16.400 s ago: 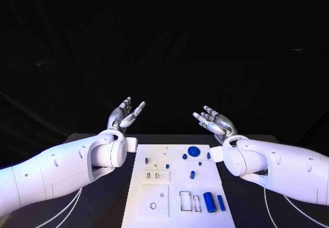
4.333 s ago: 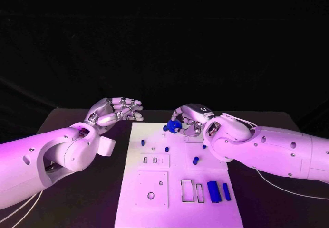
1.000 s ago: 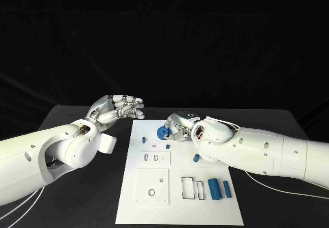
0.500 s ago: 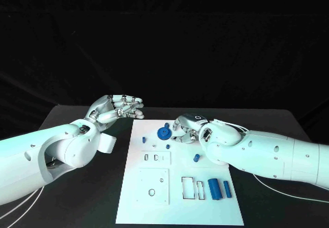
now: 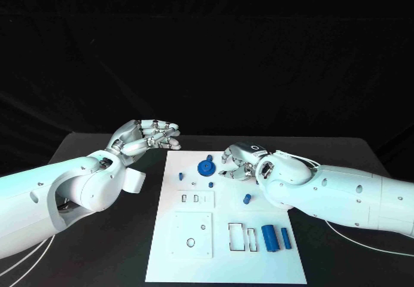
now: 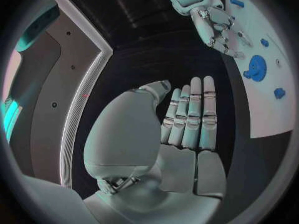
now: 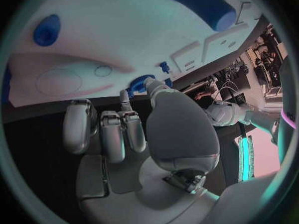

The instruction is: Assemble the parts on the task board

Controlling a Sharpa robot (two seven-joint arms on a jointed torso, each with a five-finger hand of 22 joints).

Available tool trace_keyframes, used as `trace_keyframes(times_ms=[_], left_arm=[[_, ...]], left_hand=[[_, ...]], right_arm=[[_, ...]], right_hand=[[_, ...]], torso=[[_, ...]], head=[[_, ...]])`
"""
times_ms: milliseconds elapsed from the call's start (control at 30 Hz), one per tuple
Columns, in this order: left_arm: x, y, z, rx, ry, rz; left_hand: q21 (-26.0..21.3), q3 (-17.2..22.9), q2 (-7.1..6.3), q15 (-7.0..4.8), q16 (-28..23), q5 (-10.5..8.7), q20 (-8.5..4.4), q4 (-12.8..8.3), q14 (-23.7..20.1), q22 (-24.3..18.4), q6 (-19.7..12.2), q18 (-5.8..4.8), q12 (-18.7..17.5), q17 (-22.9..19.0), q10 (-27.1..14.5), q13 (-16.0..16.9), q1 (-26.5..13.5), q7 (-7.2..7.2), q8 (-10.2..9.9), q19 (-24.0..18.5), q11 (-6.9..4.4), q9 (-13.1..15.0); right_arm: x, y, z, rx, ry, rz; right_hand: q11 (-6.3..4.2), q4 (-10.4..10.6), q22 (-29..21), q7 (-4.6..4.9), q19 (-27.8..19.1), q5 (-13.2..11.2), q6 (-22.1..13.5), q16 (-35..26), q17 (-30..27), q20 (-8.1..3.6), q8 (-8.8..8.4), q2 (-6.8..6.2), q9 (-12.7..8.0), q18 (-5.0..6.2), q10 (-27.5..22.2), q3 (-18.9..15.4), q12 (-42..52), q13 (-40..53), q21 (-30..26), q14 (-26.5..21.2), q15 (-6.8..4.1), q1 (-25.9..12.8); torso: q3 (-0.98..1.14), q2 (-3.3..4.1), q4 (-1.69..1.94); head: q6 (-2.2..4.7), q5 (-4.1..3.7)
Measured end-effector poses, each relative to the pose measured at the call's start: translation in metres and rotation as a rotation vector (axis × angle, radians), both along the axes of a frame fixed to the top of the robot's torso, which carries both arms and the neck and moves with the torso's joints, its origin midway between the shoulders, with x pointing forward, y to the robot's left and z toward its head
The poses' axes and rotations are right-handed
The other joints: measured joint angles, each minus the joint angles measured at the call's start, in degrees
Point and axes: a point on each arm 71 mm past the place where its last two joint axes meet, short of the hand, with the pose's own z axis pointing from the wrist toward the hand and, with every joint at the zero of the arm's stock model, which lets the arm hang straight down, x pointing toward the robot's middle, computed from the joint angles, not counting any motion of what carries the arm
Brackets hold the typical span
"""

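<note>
Right hand (image 5: 234, 164) has its fingers curled nearly shut right beside the blue gear (image 5: 207, 167), holding nothing as far as I can tell. The gear sits on the task board (image 5: 224, 263) near its far edge. Looks like light rigid plastic, probably slick, so I'd pinch it by the rim. Left hand (image 5: 148, 137) hovers part open and empty off the board's far-left corner.

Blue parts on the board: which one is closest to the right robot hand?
The round gear-like disc, far end of the board, right beside the right robot hand; the other parts lie nearer the robot.
</note>
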Motion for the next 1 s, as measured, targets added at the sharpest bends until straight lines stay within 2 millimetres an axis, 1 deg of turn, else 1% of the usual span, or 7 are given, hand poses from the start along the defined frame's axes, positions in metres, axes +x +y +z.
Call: trace_keyframes(times_ms=[100, 200, 333, 467, 733, 867, 1000], left_arm=[[0.0, 0.0, 0.0, 0.0, 0.0, 0.001], [0.001, 0.001, 0.0, 0.001, 0.0, 0.003], [0.001, 0.002, -0.001, 0.002, 0.0, 0.004], [0.001, 0.002, -0.001, 0.002, 0.001, 0.005], [0.002, 0.0, -0.002, 0.001, 0.002, -0.001], [0.003, -0.001, -0.003, 0.001, 0.003, -0.003], [0.003, 0.0, -0.003, 0.002, 0.004, -0.002]], left_hand=[[0.0, 0.05, 0.0, 0.0, 0.0, 0.0, 0.11, -0.05, 0.0, 0.01, 0.0, 0.0, 0.0, 0.03, 0.0, 0.0, 0.0, 0.0, 0.0, -0.11, 0.0, 0.0], [0.0, 0.15, 0.0, 0.0, 0.0, 0.0, 0.2, -0.15, 0.0, 0.06, 0.0, 0.0, 0.0, 0.09, 0.0, 0.0, 0.0, 0.0, 0.0, -0.2, 0.0, 0.0], [0.0, 0.15, 0.0, 0.0, 0.0, 0.0, 0.2, -0.15, 0.0, 0.06, 0.0, 0.0, 0.0, 0.09, 0.0, 0.0, 0.0, 0.0, 0.0, -0.2, 0.0, 0.0], [0.0, 0.15, 0.0, 0.0, 0.0, 0.0, 0.2, -0.15, 0.0, 0.06, -0.21, 0.0, 0.0, 0.08, 0.0, 0.0, 0.0, -0.21, 0.0, -0.2, 0.0, 0.05], [0.0, 0.15, 0.0, 0.0, 0.0, 0.0, 0.2, -0.15, 0.0, 0.05, -0.21, 0.0, 0.0, 0.08, 0.0, 0.0, 0.0, -0.21, 0.0, -0.2, 0.0, 0.05], [0.0, 0.15, 0.0, 0.0, 0.0, 0.0, 0.2, -0.15, 0.0, 0.05, -0.21, 0.0, 0.0, 0.08, 0.0, 0.0, 0.0, -0.21, 0.0, -0.2, 0.0, 0.04], [0.0, 0.15, 0.0, 0.0, 0.0, 0.0, 0.2, -0.15, 0.0, 0.05, -0.21, 0.0, 0.0, 0.08, 0.0, 0.0, 0.0, -0.21, 0.0, -0.2, 0.0, 0.04]], right_arm=[[-0.001, -0.013, 0.01, 0.023, -0.026, -0.016], [-0.001, -0.028, 0.021, 0.051, -0.046, -0.035], [0.0, -0.062, 0.036, 0.115, -0.045, -0.072], [0.0, -0.099, 0.041, 0.191, -0.012, -0.105], [0.003, -0.155, 0.037, 0.277, 0.033, -0.145], [0.003, -0.171, 0.028, 0.283, 0.056, -0.156], [0.002, -0.18, 0.017, 0.282, 0.081, -0.161]], right_hand=[[0.0, -0.39, -0.01, -0.12, 0.18, 0.0, 0.33, 0.0, 0.0, -0.18, 0.0, -0.07, 0.03, 0.0, 0.0, 0.39, 0.0, 0.0, 0.0, 0.22, -0.23, 0.88], [0.0, -1.12, -0.53, -0.12, 0.18, 0.23, 0.33, 0.0, 0.0, -0.18, -0.24, -0.9, 0.06, 0.0, 0.0, 1.12, 0.0, 0.0, -0.23, 0.22, -0.22, 2.89], [0.0, -2.69, -2.15, 0.08, -0.68, 0.23, 0.53, 0.0, 0.0, -0.16, -0.95, -1.64, 0.11, -0.01, 0.0, 2.39, -0.87, -0.01, -1.98, 0.22, -0.22, 6.5], [0.0, -4.77, -3.4, 0.13, -1.48, 0.23, 0.49, 0.0, -0.01, 0.03, -1.69, -3.3, 0.08, 0.0, 0.0, 3.3, -1.6, -0.01, -3.42, 0.22, -0.22, 9.05], [0.0, -5.79, -4.71, 0.6, -2.3, 1.78, -0.26, -0.32, -0.01, 0.03, -2.89, -4.47, -0.17, -0.01, 0.0, 3.52, -3.03, -0.01, -4.81, 0.22, -0.22, 10.66], [0.31, -5.92, -4.83, 0.94, -2.5, 1.92, -0.77, -0.32, -0.01, 0.23, -3.35, -4.47, -0.27, 0.0, -0.31, 3.38, -3.24, -0.02, -4.84, 0.21, -0.22, 10.66], [0.31, -6.0, -4.83, 1.06, -2.5, 2.6, -0.88, -0.32, -0.01, 0.23, -3.62, -4.47, -0.27, 0.0, -0.31, 3.31, -3.34, -0.02, -5.08, 0.21, -0.22, 10.66]], torso=[[-0.01, -0.03, 0.0], [-0.05, -0.06, -0.03], [-0.04, -0.13, -0.13], [-0.04, -0.24, -0.35], [0.23, -0.44, -0.72], [0.43, -0.53, -0.79], [0.52, -0.54, -0.79]], head=[[-0.01, 0.03], [0.09, -0.03], [0.27, -0.3], [0.42, -0.55], [0.46, -0.88], [0.35, -0.89], [0.24, -0.9]])
